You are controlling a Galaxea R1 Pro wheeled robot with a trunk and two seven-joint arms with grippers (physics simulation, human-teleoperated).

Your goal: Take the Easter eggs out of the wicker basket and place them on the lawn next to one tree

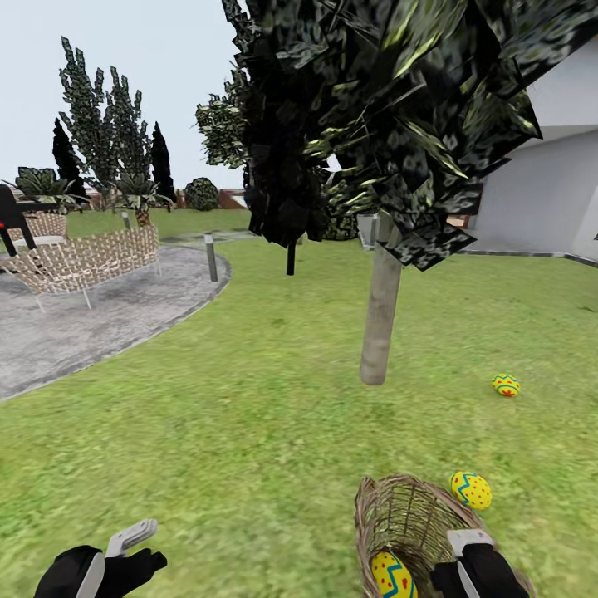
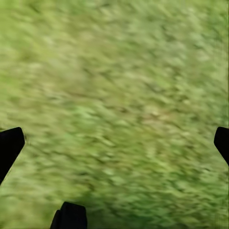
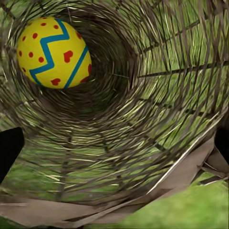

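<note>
Basket point(image 1: 407, 515) tipped on lawn point(image 1: 249, 432) near tree point(image 1: 380, 316); one egg point(image 3: 53, 52) remains inside. Right gripper point(image 1: 470, 558) at rim, left gripper point(image 1: 124, 548) idle; fingers' spread indeterminable.

No writing, label, brand, number or sign can be read anywhere in these pictures. The small yellow eggs, one inside the round brown woven wicker basket point(image 1: 407, 519) at point(image 3: 53, 53) and two on the green mottled grass at point(image 1: 471, 490) and point(image 1: 506, 384), carry blue zigzag and straight bands, red dots and red hearts, which are decoration and not lettering. The white house wall point(image 1: 548, 195) behind the pale-trunked tree point(image 1: 380, 311) is plain and bears no marking.
</note>
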